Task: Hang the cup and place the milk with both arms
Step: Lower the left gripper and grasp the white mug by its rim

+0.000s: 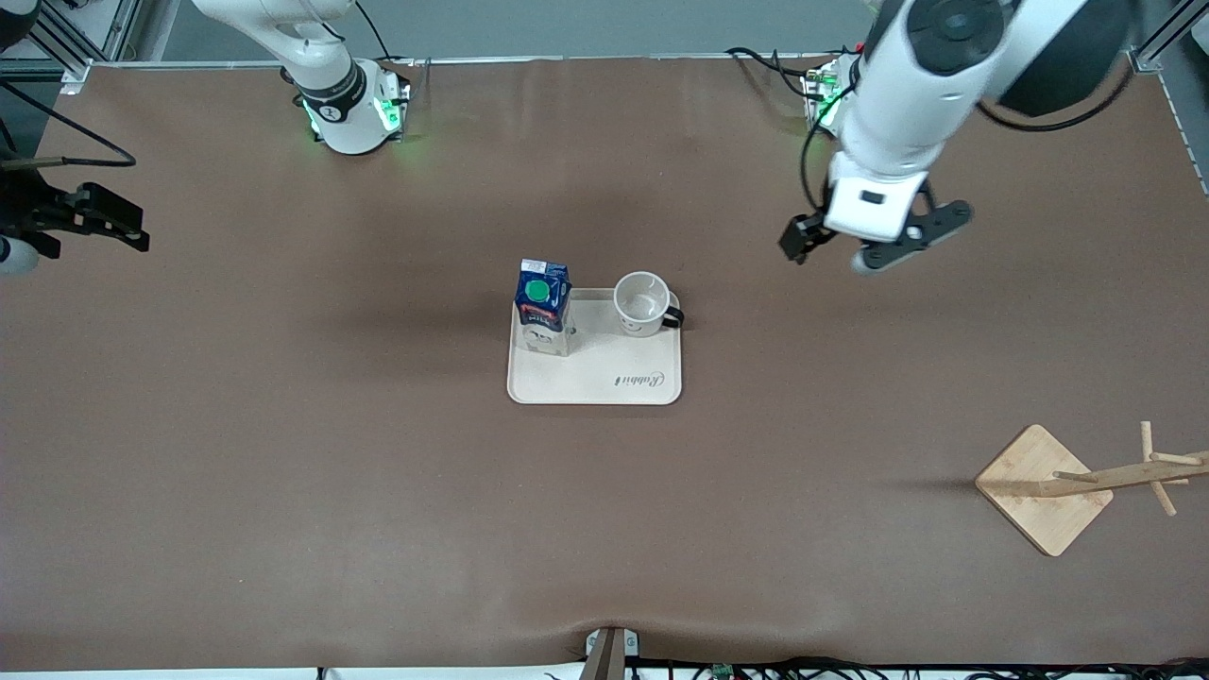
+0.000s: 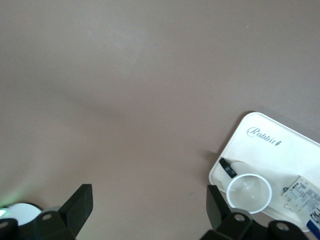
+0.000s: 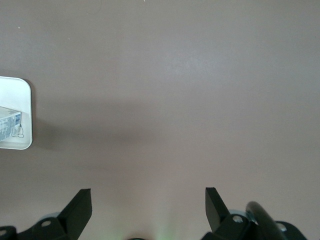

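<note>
The white cup (image 1: 642,304) stands upright on a cream tray (image 1: 604,378) in the middle of the table, its black handle toward the left arm's end. The dark blue milk (image 1: 542,304) with a green cap stands on the same tray, beside the cup toward the right arm's end. My left gripper (image 1: 876,244) is open and empty, up over bare table between the left arm's base and the tray. Its wrist view shows the cup (image 2: 248,192), the milk (image 2: 305,195) and the tray (image 2: 270,150). My right gripper (image 1: 99,222) is open and empty over the right arm's end of the table.
A wooden cup rack (image 1: 1086,482) with pegs stands on a square base near the left arm's end, nearer to the front camera than the tray. The right wrist view shows the tray corner (image 3: 22,100) and the milk's edge (image 3: 9,125). Brown mat covers the table.
</note>
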Robot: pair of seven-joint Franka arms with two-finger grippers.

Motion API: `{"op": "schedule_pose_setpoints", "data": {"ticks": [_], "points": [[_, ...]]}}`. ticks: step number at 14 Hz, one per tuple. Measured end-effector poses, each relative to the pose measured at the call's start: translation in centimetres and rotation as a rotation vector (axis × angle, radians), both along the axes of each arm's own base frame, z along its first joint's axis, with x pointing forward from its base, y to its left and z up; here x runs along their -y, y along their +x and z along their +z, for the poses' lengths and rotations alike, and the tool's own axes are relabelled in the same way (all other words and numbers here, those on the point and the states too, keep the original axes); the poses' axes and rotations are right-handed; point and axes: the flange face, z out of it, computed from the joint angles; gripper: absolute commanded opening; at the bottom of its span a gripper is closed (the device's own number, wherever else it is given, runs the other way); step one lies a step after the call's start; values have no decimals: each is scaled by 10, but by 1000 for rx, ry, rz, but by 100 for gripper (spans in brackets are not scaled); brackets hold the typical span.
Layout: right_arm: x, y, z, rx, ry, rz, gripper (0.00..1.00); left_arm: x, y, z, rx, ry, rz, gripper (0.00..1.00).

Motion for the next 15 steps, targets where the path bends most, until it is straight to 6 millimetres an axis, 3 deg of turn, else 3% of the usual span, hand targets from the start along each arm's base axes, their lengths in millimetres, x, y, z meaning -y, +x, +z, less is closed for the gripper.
{"op": "schedule_pose_setpoints", "data": {"ticks": [4, 8, 15], "points": [[-10, 11, -20, -32, 0, 18, 100, 57, -35, -55, -13, 0, 135, 100], [-15, 14, -24, -38, 0, 27, 100, 104, -49, -108, -22, -8, 267, 100], [-17, 24, -46, -72, 1, 31, 100, 155, -59, -198, -43, -55, 415, 100]]}}
